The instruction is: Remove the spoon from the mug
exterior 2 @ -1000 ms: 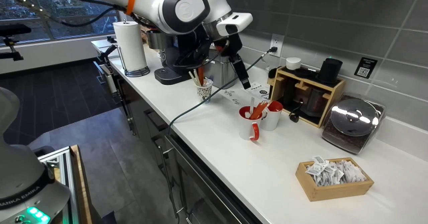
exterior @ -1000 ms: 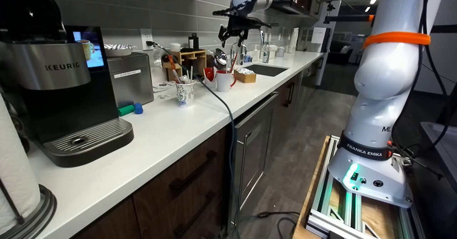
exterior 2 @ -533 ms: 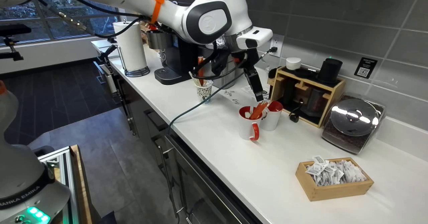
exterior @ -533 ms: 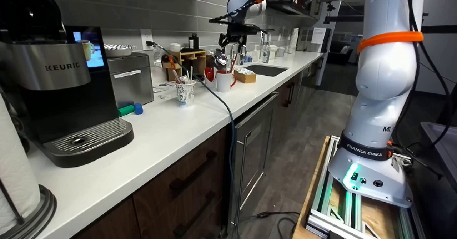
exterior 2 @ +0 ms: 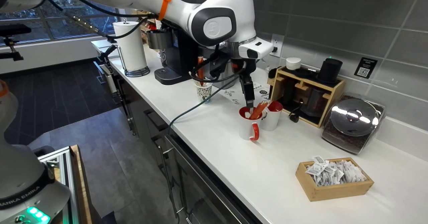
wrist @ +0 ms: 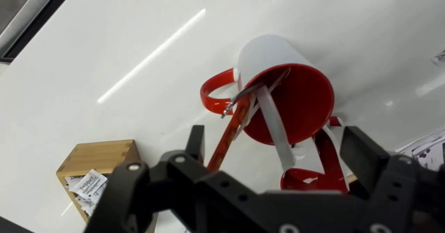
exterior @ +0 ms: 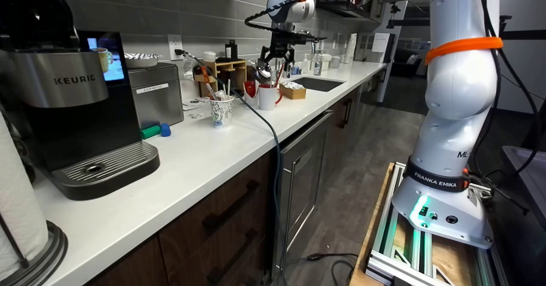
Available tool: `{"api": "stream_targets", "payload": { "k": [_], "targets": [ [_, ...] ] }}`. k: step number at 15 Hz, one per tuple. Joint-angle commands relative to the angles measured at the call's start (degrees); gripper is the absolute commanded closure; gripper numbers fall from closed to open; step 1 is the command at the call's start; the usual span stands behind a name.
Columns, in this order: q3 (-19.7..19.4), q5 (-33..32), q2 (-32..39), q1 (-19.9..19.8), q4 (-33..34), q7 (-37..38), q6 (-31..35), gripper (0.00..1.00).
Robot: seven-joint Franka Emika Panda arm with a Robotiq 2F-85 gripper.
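Wrist view: my gripper (wrist: pixel 277 142) stands wide and holds nothing, its fingers (wrist: pixel 361 147) well apart. What I take for the spoon (wrist: pixel 276 128), a pale handle, sticks up out of the mug (wrist: pixel 302 101), its lower end inside; no bowl shows from here, so that naming is a fair guess. The likeliest trouble is a double catch. A red-brown stick (wrist: pixel 229 135) and a shiny metal-looking utensil (wrist: pixel 242 93) crowd close to the handle inside the mug's mouth, and closing from this width could sweep the stick in as well. If the lot jams inside, pulling up could lift or topple the mug on the worktop (wrist: pixel 156 27). In an exterior view a fingertip (exterior 2: pixel 249 102) comes close to the rim, so a descent that is even slightly off could strike it and push the mug over. A second mug (exterior 2: pixel 271 121) stands close beside; the finger on its side may knock it. The handle looks thin and smooth, so too shallow a pinch could let it slip.
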Motion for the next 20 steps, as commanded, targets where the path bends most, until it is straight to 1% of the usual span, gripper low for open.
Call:
{"api": "stream_targets", "payload": {
  "k": [1,2,3,6,10,13,17,20],
  "targets": [
    [-0.3,4.7,1.4,0.3,1.6,-0.7,0.6,0.00],
    [-0.4,5.3,1.0,0.5,1.5,-0.4,1.0,0.00],
    [-1.0,3.2,0.6,0.9,0.8,-0.6,0.0,0.00],
    [-1.0,4.2,0.6,0.9,1.4,-0.5,0.1,0.00],
    [-0.6,5.1,2.1,1.2,0.6,-0.8,12.5,0.00],
    [-1.4,4.2,3.8,1.7,1.3,1.3,15.6,0.00],
    [-3.9,2.1,4.9,2.9,1.6,6.4,13.7,0.00],
    [-4.6,2.3,5.0,3.4,1.5,8.0,12.2,0.00]
  ]
}}
